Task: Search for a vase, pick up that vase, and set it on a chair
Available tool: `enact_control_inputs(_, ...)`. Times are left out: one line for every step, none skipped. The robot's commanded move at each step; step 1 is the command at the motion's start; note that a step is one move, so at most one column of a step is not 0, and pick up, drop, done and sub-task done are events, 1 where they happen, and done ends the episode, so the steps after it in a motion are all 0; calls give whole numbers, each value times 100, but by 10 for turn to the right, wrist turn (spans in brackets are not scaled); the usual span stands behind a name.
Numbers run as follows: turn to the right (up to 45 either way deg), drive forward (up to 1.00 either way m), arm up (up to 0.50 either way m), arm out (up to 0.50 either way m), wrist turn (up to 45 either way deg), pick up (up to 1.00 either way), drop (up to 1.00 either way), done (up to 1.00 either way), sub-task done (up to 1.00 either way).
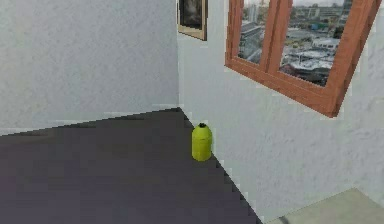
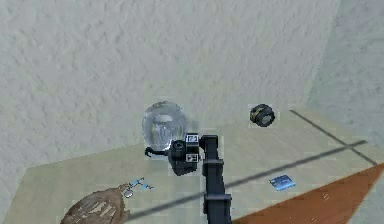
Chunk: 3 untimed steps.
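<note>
On the pale tabletop (image 2: 290, 152), clear rounded glass vessel (image 2: 163, 122), claw (image 2: 162, 153) near it, hold cannot be told.

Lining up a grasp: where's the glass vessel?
The glass vessel stands mid arm side view on the pale tabletop, close by the pincer.

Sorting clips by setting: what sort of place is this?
Likely a room in a city flat: a brown wood-framed window overlooks buildings, a framed picture hangs beside it, a pale tabletop bears small things.
</note>
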Motion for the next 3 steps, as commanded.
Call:
enact_control_inputs(0, 0, 0, 0, 0, 100, 0, 0, 0)
enact_control_inputs(0, 0, 10, 0, 0, 0, 0, 0, 0)
enact_control_inputs(0, 0, 10, 0, 0, 0, 0, 0, 0)
